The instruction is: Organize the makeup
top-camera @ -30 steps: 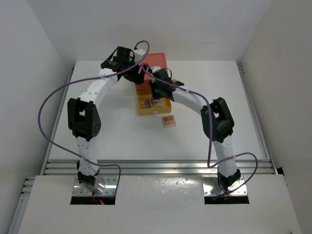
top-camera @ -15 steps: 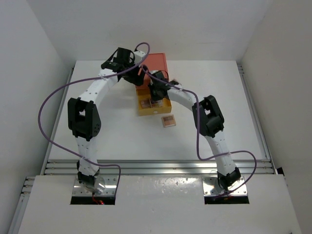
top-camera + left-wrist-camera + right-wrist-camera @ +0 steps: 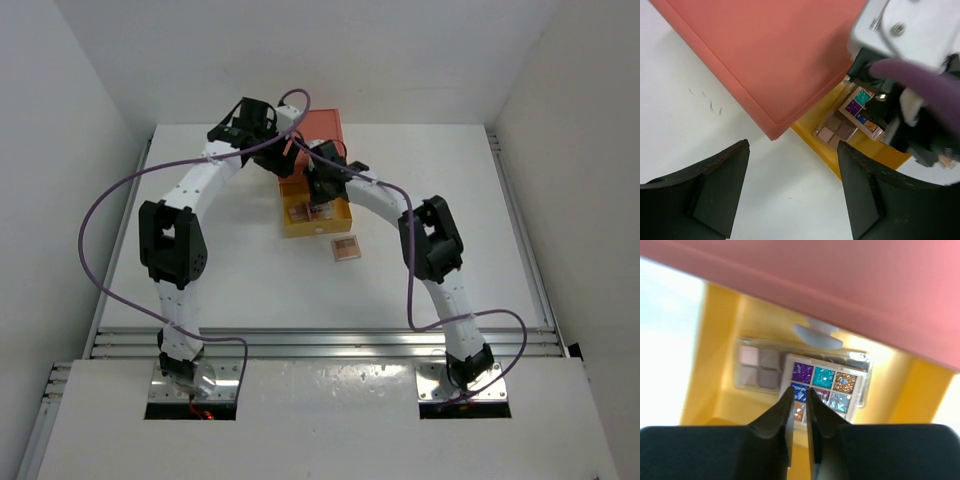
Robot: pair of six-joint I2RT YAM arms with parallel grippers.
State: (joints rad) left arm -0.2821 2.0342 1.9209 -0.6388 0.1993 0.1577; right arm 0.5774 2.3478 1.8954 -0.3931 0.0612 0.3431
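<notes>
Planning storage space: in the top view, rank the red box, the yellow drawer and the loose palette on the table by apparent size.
Largest, unranked: red box and yellow drawer. They look about alike, and the arms hide part of the box.
Smallest: loose palette, clearly.

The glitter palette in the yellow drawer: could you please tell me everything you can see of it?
The glitter palette is a flat rectangular case with a pale rim and square pans of sparkly purple, teal, copper, blue and silver. It lies face up in the yellow drawer, below the edge of the red box, overlapping a matte palette of mauve and beige pans. The right gripper, shut, hangs over its near edge; contact cannot be told.
</notes>
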